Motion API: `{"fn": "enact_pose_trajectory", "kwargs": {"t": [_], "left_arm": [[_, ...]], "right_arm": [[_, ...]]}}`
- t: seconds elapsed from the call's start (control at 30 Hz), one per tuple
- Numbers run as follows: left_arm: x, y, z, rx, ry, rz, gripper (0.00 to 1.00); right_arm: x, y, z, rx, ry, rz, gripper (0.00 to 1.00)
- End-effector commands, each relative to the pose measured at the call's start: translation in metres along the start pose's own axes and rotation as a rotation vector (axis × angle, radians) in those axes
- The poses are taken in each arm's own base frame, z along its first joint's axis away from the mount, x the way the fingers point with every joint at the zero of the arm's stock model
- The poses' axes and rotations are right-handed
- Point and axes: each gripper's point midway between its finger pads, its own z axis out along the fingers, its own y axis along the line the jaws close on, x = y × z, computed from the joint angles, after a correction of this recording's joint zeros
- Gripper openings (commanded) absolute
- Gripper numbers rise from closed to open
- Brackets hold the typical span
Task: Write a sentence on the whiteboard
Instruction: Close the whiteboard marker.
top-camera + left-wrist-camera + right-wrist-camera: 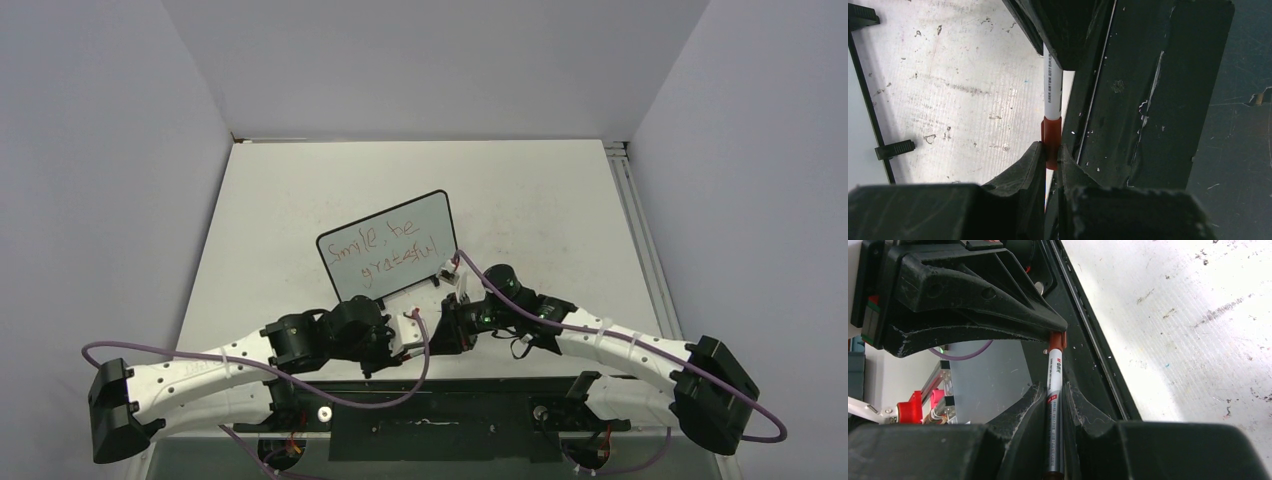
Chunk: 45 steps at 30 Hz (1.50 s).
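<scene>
The whiteboard (430, 215) sits near the middle of the bench (560, 200), just beyond the two wrists and turned so its right end points further away. It is a small rectangle with a pale glossy face and a thin black frame with rounded corners. The sentence (398, 261) runs across it in thin red handwriting on two lines, "Smile, be" above "grateful". The strokes are faint and the lower word is hard to read from above. In the left wrist view only a strip of the board's pale face and black edge shows, with two small black feet (895, 149) resting on the scuffed, speckled bench top.

In front of the board, close to its lower right corner, both arms hold one marker (1051, 92). The left pincer (1050, 147) is closed tight on the red cap (1050, 135). The right pincer (1054, 392) is clamped just as tight round the white printed barrel.

From overhead only a short piece of the marker shows between the two dark pincers, and the right wrist and its purple cable cover the board's near right corner. The marker's tip is hidden inside the cap. The far end of the barrel runs out of the bottom of the right wrist view. The small print on the barrel is too fine to read. Whether the board stands upright or leans back cannot be told.
</scene>
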Motion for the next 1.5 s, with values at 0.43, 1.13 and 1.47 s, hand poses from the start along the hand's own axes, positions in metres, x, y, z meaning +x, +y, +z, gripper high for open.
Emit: {"fn": "enact_pose_trajectory", "kwargs": {"t": [0.43, 1.13, 1.47], "left_arm": [[-0.122, 0.031, -0.070, -0.202, -0.313, 0.128, 0.00], [-0.160, 0.051, -0.126, -0.355, -0.374, 0.129, 0.43], [-0.190, 0.072, -0.141, -0.389, -0.742, -0.505, 0.77]], "right_arm": [[-0.053, 0.015, -0.038, -0.021, -0.245, -0.102, 0.05], [-0.080, -0.003, -0.065, 0.123, -0.531, -0.046, 0.05], [-0.113, 0.037, -0.105, -0.015, -0.842, -0.094, 0.05]]}}
